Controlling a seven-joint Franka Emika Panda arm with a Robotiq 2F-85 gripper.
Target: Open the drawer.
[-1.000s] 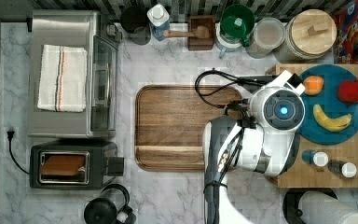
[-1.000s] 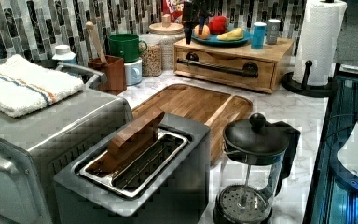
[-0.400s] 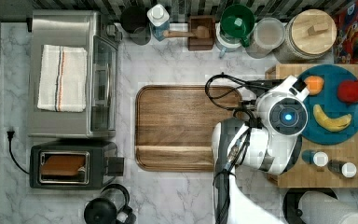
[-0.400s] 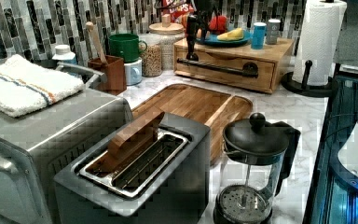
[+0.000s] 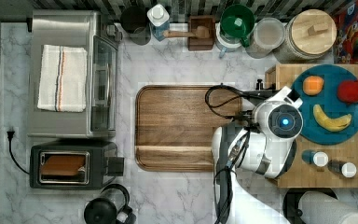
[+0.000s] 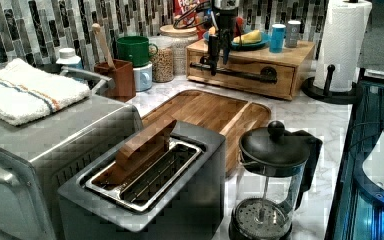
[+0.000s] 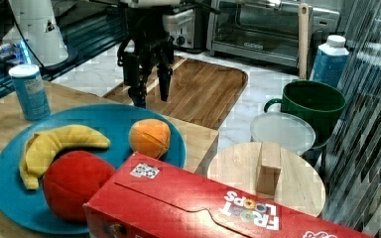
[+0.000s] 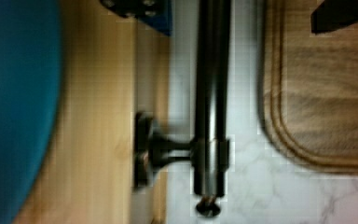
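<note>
- Top view: marble counter (image 5: pixel 177 60) w/ toaster oven (image 5: pixel 70 74) and toaster (image 5: pixel 72 164) at the top view's left, dark wooden tray (image 5: pixel 182 128) in the middle. Bamboo box at the top view's right carries a blue plate (image 5: pixel 349 135) w/ fruit. The arm (image 5: pixel 265 144) hangs over the box's edge nearest the tray, covering the drawer front.
- Left view: drawer (image 6: pixel 245 75) looks flush in its box, far end of the counter, next to the paper towel roll (image 6: pixel 342 42). Black bar handle (image 6: pixel 240 74) runs along the front panel. Gripper (image 6: pixel 219 52) points down at the handle's end on the left view's left; fingers apart, one each side of the bar, nothing clamped as far as can be seen.
- Right view: gripper (image 7: pixel 151 91) hangs beyond the box edge, in front of the tray; fingers spread, gap visible between them. Plate w/ banana (image 7: pixel 59 144), orange, red fruit up close; cereal box (image 7: pixel 198 208) nearest.
- Wrist view: handle bar (image 8: pixel 210 93) and one mount post (image 8: pixel 168 147) close up, between the box's wood and the tray corner (image 8: pixel 317 107).
</note>
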